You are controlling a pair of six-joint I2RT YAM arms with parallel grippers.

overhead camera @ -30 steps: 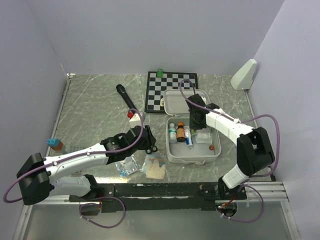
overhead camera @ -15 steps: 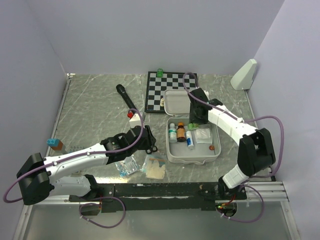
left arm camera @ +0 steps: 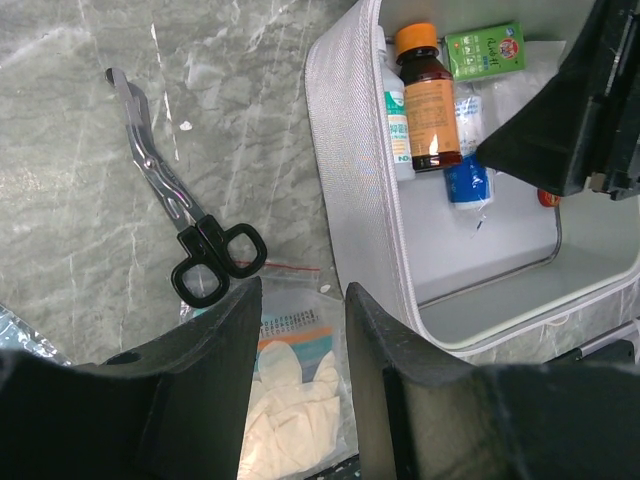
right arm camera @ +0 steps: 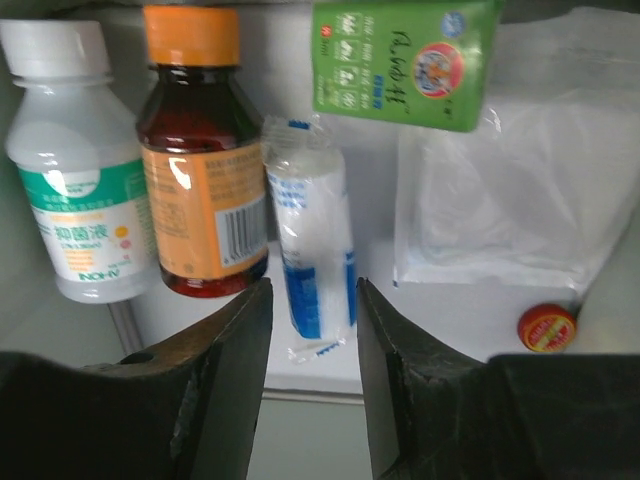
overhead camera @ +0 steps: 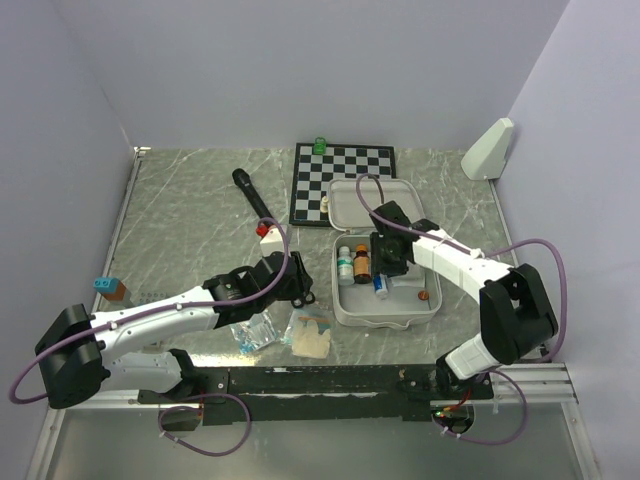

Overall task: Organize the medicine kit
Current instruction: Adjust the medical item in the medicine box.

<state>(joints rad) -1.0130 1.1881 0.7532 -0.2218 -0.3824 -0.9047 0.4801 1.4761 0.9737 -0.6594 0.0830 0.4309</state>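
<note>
The medicine kit [overhead camera: 402,306] lies open, its lid [overhead camera: 352,205] flat behind the tray. In the tray lie a white bottle [right arm camera: 70,180], a brown bottle with an orange cap [right arm camera: 200,170], a blue-and-white bandage roll [right arm camera: 315,250], a green box [right arm camera: 405,60], a clear gauze bag [right arm camera: 520,190] and a small red tin [right arm camera: 547,327]. My right gripper [right arm camera: 313,310] hangs open over the roll's near end, with gaps on both sides. My left gripper [left arm camera: 303,330] is open and holds nothing, above a bag of gloves [left arm camera: 290,380] left of the kit [left arm camera: 345,170].
Black-handled scissors [left arm camera: 195,250] lie on the table by the glove bag. A crumpled clear packet [overhead camera: 255,330] sits under the left arm. A chessboard [overhead camera: 340,170], a black microphone [overhead camera: 252,195] and a white wedge [overhead camera: 490,148] lie at the back.
My right gripper has opened and come back from the kit's far side toward me, and now sits over the bandage roll. The left arm has not moved.
</note>
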